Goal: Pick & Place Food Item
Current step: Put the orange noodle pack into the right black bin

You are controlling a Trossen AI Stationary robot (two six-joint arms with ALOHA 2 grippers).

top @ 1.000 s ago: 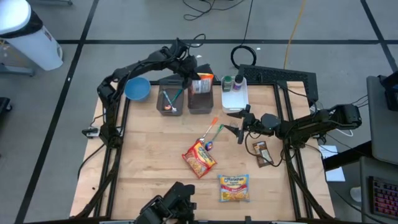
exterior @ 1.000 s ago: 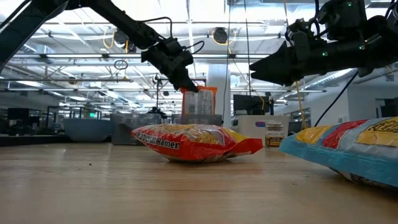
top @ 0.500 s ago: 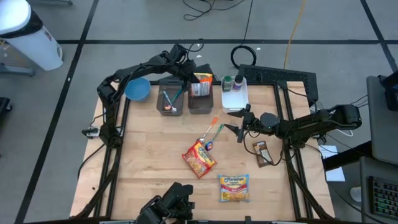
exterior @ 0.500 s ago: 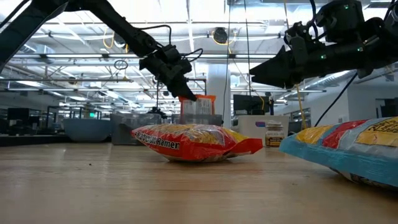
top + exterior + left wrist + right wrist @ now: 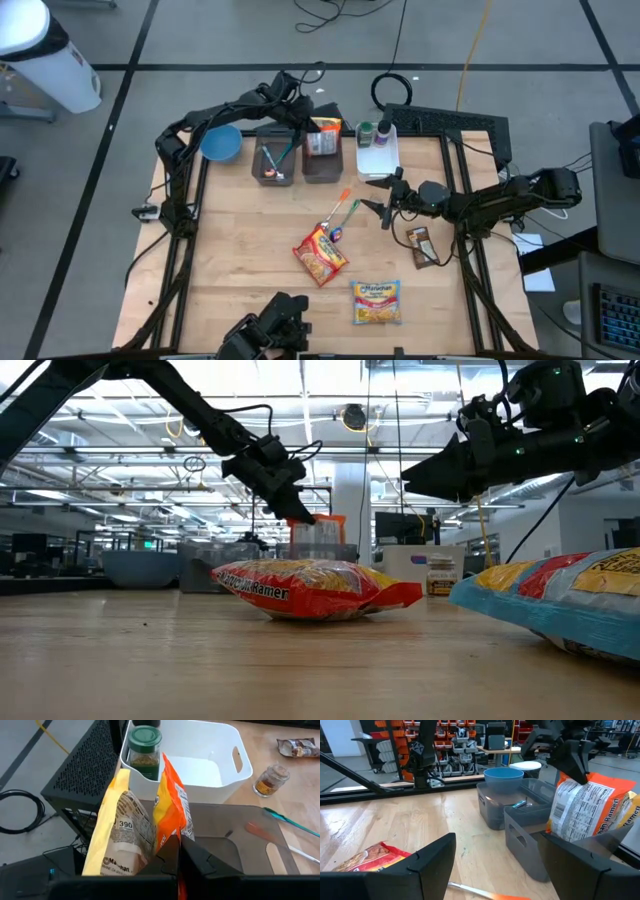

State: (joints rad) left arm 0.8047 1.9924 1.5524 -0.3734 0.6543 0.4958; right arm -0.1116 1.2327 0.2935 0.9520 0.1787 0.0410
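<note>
Since a second ago the ramen packet (image 5: 323, 137) has sunk into the grey bin (image 5: 322, 163) at the counter's (image 5: 240, 250) twelve o'clock, left gripper (image 5: 177, 862) pinched on its edge; the low view shows it upright for stowing, right gripper (image 5: 495, 852) idling agape.

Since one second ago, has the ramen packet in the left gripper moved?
Yes. The ramen packet in the shut left gripper has come lower, toward the grey bin, whose rim hides more of it in the low view.

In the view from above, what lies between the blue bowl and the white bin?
Two grey bins stand side by side between the blue bowl and the white bin. The left gripper holds an orange ramen packet in one.
</note>
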